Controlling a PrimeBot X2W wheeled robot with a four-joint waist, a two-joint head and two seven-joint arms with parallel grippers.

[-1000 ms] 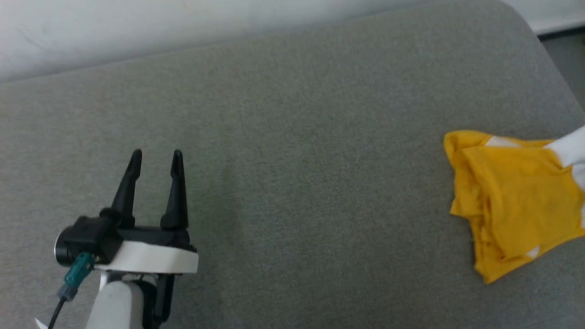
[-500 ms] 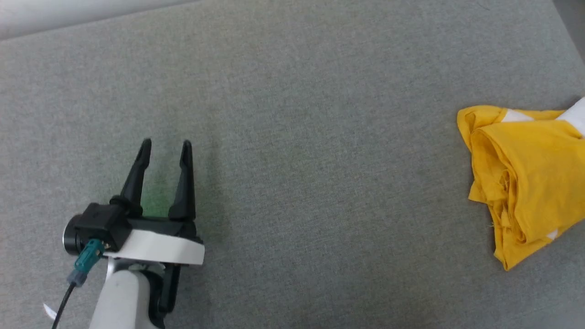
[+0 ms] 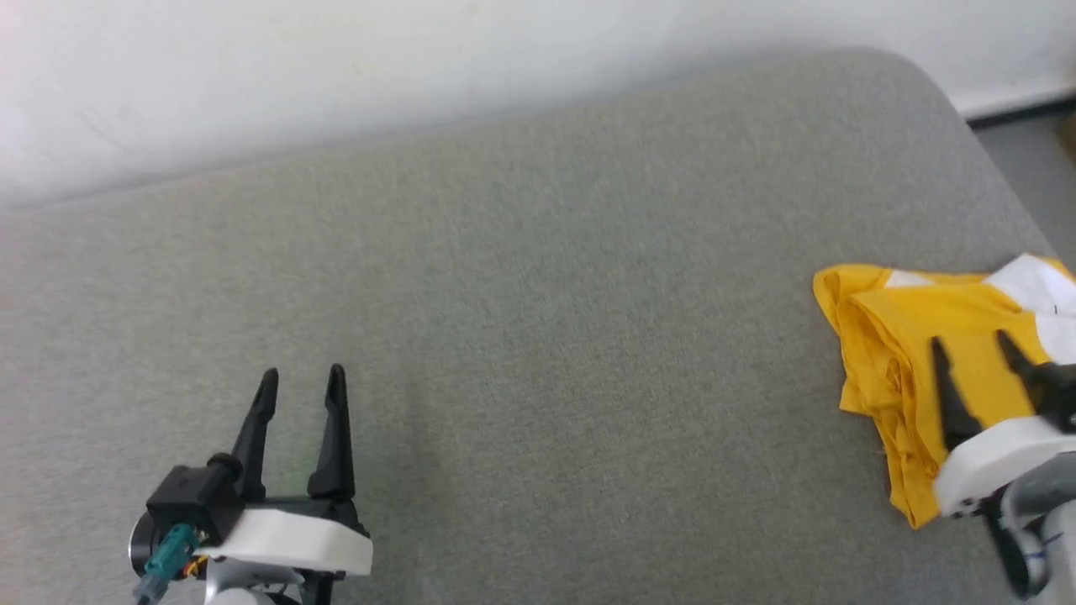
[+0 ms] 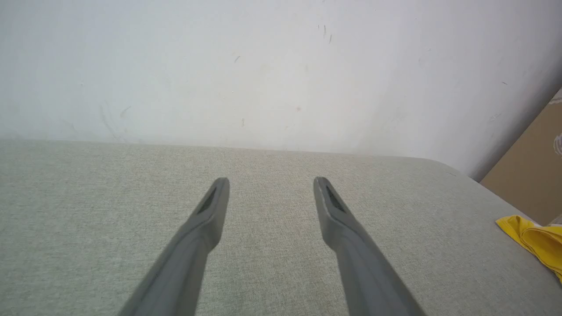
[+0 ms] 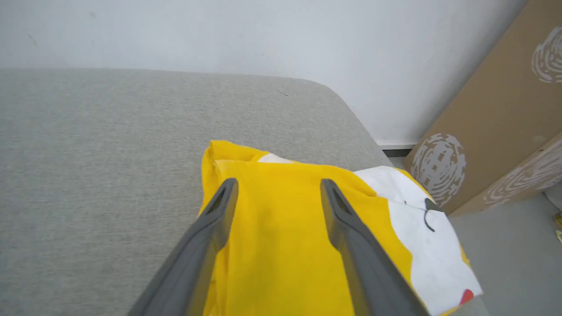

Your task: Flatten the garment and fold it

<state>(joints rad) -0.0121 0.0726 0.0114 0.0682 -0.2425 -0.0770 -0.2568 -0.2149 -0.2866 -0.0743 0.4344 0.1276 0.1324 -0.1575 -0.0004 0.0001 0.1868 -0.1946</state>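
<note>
Two pincers spread wide, with nothing clamped in either. At the lower left, the left gripper (image 3: 303,372) parked low over the bare grey upholstered cushion (image 3: 538,277), well apart from the cloth, likely kept out of the way until needed for a second hold. Over at the right, the right gripper (image 3: 968,338) moving fast well above the yellow T-shirt (image 3: 883,311), open fingers held level, not lined up for a pinch. T-shirt folded into a compact, many-layered packet at the cushion's right edge, near its rounded far corner, with the white print patch and red dot hanging toward the cardboard boxes (image 5: 496,109). Already folded. Best next, by judgement: leave the folds undisturbed.
</note>
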